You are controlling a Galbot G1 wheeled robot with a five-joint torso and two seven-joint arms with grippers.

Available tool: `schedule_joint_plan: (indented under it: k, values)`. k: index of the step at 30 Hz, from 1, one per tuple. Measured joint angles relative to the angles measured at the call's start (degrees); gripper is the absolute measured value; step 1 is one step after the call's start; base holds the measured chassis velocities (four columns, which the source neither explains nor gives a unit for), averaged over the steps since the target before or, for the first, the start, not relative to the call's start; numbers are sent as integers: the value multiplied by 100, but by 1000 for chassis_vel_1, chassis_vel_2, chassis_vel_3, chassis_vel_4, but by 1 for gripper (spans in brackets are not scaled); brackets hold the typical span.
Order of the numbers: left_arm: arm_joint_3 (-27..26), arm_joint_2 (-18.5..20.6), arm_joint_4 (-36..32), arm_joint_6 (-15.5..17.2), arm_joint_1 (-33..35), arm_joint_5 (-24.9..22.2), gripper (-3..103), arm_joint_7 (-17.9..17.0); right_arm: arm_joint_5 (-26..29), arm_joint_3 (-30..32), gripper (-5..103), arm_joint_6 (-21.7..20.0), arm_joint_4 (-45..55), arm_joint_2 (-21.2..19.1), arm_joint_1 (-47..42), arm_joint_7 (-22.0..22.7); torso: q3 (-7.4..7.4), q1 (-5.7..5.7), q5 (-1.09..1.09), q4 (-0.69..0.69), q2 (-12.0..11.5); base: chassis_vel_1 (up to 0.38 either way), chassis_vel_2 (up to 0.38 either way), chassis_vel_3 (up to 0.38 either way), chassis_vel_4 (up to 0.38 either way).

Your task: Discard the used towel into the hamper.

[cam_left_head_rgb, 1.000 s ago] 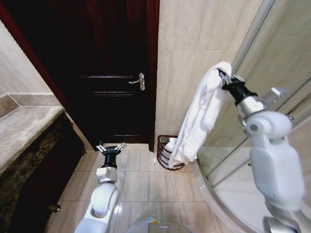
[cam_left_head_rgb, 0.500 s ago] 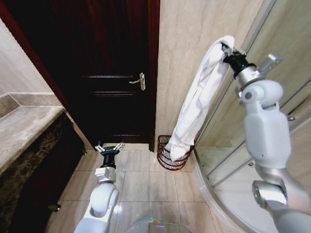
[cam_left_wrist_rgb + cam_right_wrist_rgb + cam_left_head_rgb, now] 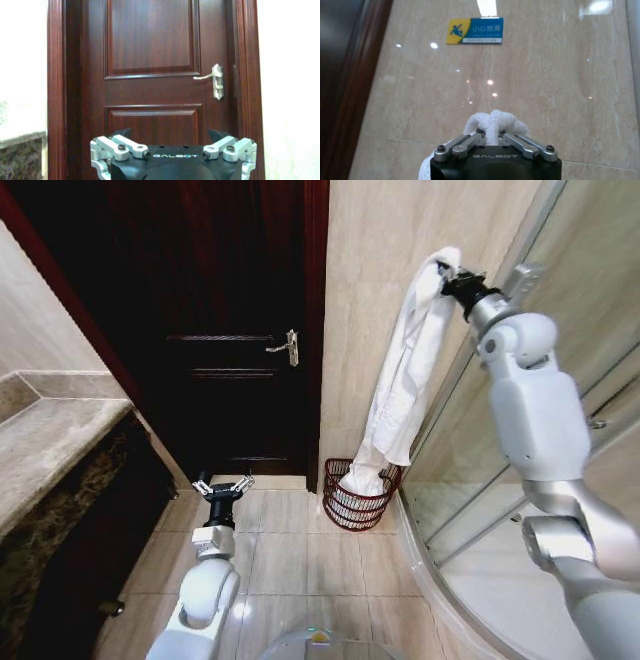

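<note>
Head view shows you the right gripper (image 3: 447, 275), jaws clenched on the top of the white towel (image 3: 400, 380), high against the beige tiled wall (image 3: 365, 310). The soft, creased cloth hangs straight down, its lower end inside the hamper (image 3: 352, 502), a round reddish-brown wire basket on the tiled floor, squeezed between the dark wooden door (image 3: 220, 330) and the curved glass shower screen (image 3: 560, 300). Your left gripper (image 3: 223, 485), jaws released, hangs low before the door, with clear floor around it.

Towel (image 3: 405, 375) — one, white. Hamper (image 3: 352, 498) — one, reddish-brown wire. End effectors — two: left end effector (image 3: 222, 485), right end effector (image 3: 447, 277). Door (image 3: 215, 320) — one, dark wood, with one handle (image 3: 285, 348). Wall sign (image 3: 474, 30) — one.
</note>
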Motion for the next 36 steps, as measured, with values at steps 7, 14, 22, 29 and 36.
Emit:
schedule_joint_plan:
  k: [7, 14, 22, 29, 36]
  values:
    - [-3, 1, -10, 3, -7, -84, 100, 1, -124, -20, 5, -80, -195, 186, 431, 85, -2, -2, -4, 0, 0, 0, 0, 0, 0]
    - [25, 1, -8, -31, 26, -89, 100, 1, -249, -18, 5, -264, -139, 201, 495, 100, -1, -1, -2, 0, 0, 0, 0, 0, 0]
    - [76, -12, 49, -81, 13, -89, 100, -10, -450, -41, 5, -149, -169, 351, -191, 90, -1, -1, 0, -1, 0, 0, 0, 0, 0]
    - [125, -18, 108, -87, -23, -83, 100, -14, -916, 62, 5, 392, -720, 704, -857, 57, -2, -2, -2, -1, 0, 0, 0, 0, 0]
    - [136, -16, 142, -100, -7, -73, 100, -13, -1386, 327, 5, 870, -1261, 985, -1440, -25, -2, -2, -2, -1, 1, 0, 0, 0, 0]
